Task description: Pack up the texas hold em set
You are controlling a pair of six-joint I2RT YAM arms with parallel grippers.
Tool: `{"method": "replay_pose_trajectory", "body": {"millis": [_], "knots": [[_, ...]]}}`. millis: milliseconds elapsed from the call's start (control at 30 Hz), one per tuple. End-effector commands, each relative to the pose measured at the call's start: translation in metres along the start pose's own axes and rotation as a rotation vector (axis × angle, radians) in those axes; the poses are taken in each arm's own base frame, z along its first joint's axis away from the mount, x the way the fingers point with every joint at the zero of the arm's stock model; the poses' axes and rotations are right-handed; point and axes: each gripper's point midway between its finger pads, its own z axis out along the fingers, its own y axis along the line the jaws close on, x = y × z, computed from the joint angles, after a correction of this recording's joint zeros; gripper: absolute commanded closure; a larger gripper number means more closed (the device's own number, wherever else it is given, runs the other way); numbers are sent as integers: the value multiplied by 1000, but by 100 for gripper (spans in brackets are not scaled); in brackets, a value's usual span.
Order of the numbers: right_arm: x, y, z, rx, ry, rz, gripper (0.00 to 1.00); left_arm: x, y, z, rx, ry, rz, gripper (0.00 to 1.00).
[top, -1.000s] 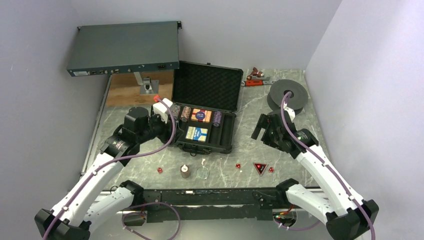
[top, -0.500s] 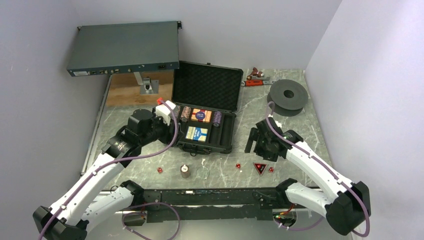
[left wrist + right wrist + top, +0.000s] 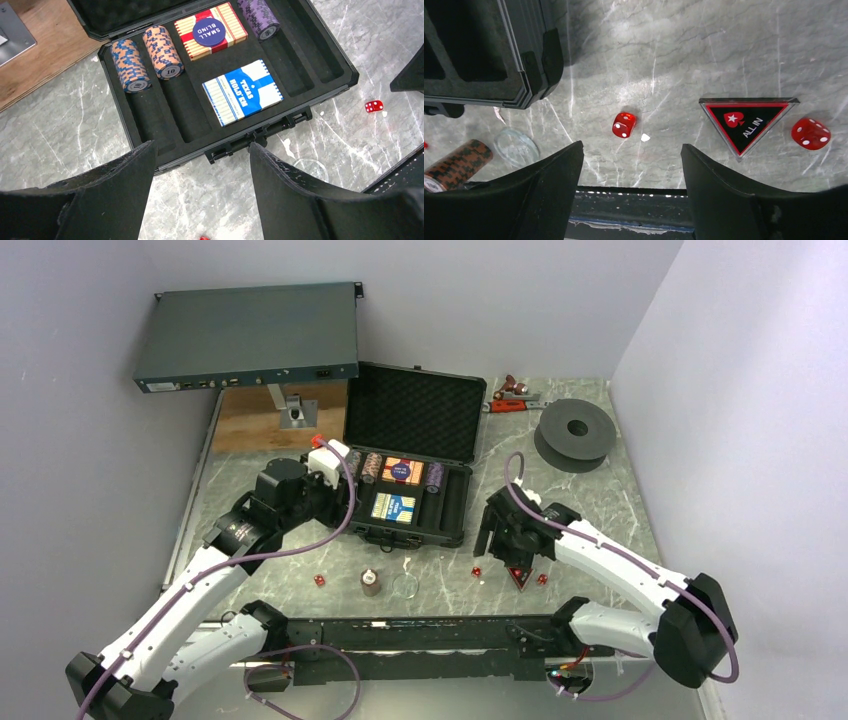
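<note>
The black case lies open, its foam lid up. Its tray holds striped chip stacks, a red card deck and a blue deck. My left gripper hovers open and empty over the case's left end. Open too, my right gripper hangs over the marble near a red die. The triangular black-red marker and a second die lie to its right. A brown chip stack and another die sit near the front edge.
A grey-blue rack unit stands raised at the back left above a wooden board. A black spool and a red tool lie at the back right. A clear disc rests by the brown stack. A black rail lines the near edge.
My right arm has swung from beside the spool toward me and left, now over the dice and marker, jaws a little narrower. The left arm has barely shifted.
</note>
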Motion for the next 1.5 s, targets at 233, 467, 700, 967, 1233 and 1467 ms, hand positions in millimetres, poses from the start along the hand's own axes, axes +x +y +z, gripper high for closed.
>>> {"method": "replay_pose_trajectory", "body": {"millis": [233, 467, 700, 967, 1233, 1467], "knots": [[23, 12, 17, -9, 27, 19, 44, -17, 7, -8, -44, -46, 9, 27], [24, 13, 26, 30, 24, -4, 45, -13, 6, -6, -44, -29, 8, 28], [23, 14, 36, 77, 22, -43, 48, -13, 5, -6, -42, -32, 16, 28], [20, 15, 38, 101, 7, -66, 49, -13, 5, -5, -42, -30, 16, 28], [19, 17, 35, 101, -2, -77, 51, -13, 5, -5, -42, -25, 15, 29], [20, 18, 39, 114, 10, -105, 61, -13, 5, -6, -41, -30, 16, 29]]}}
